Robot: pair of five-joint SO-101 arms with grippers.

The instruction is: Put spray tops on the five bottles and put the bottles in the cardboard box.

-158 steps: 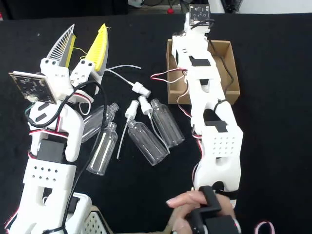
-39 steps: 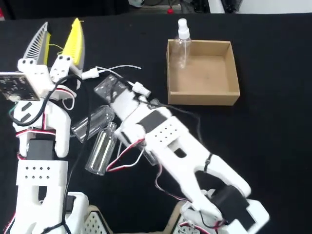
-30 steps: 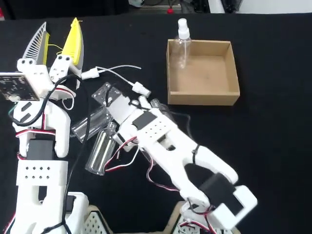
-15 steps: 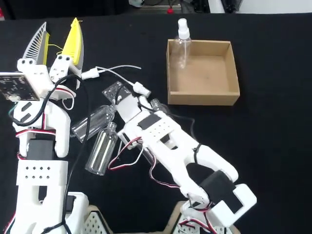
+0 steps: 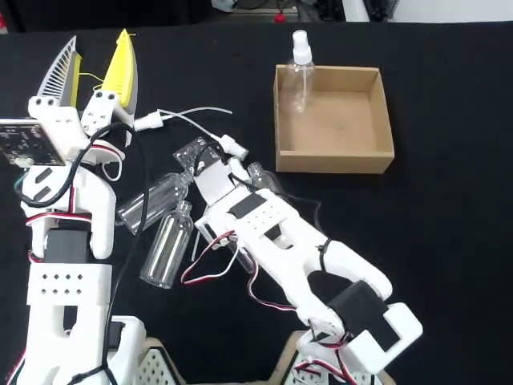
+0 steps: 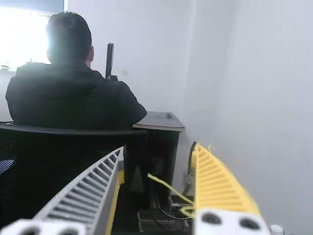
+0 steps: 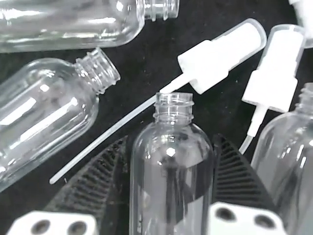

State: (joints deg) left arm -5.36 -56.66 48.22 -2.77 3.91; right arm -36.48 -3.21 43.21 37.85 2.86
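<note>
My right jaws are closed in on an open-necked bottle (image 7: pixel 171 171) that lies on the black table (image 5: pixel 449 241). One black finger (image 7: pixel 98 181) sits against each side of its body, and its threaded neck pokes out past my tips. Just ahead of that neck lies a loose spray top (image 7: pixel 220 54), its thin tube running back alongside one finger. A second spray top (image 7: pixel 276 73) lies right next to the first.

A bare bottle (image 7: pixel 46 110) lies on its side just off one flank of these jaws, with a third bottle (image 7: pixel 73 19) beyond it. A fourth bottle (image 7: pixel 298 161) lies close along the other flank. The cardboard box (image 5: pixel 335 162) stands well apart from the right jaws, farther out across the table. One capped bottle (image 5: pixel 298 76) stands upright in a far corner of it.

My left jaws are lifted off the table and spread wide in a V. Their yellow finger (image 6: pixel 220 186) and grey ribbed finger (image 6: pixel 83 196) grip nothing. Another spray top (image 5: pixel 148 122) lies on the table just beside the root of these jaws.
</note>
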